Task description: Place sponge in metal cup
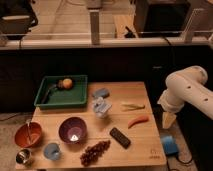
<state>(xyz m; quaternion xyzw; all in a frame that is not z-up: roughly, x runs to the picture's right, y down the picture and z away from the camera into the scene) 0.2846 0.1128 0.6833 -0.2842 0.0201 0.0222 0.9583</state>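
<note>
The metal cup (23, 156) stands at the front left corner of the wooden table (145, 150). A flat blue-grey piece that looks like the sponge (101, 93) lies near the back middle of the table, just right of the green tray. My gripper (169, 119) hangs from the white arm (187, 90) at the table's right edge, pointing down, far from both the sponge and the cup. A bright blue block (168, 145) sits just below the gripper, off the table's right side; I cannot tell what it is.
A green tray (47, 102) at the back left holds an orange fruit (66, 83) and a dark utensil. Also on the table are an orange bowl (27, 134), a purple bowl (73, 130), a blue cup (51, 150), grapes (95, 151), a black bar (120, 137), a carrot (138, 121) and a white packet (101, 107).
</note>
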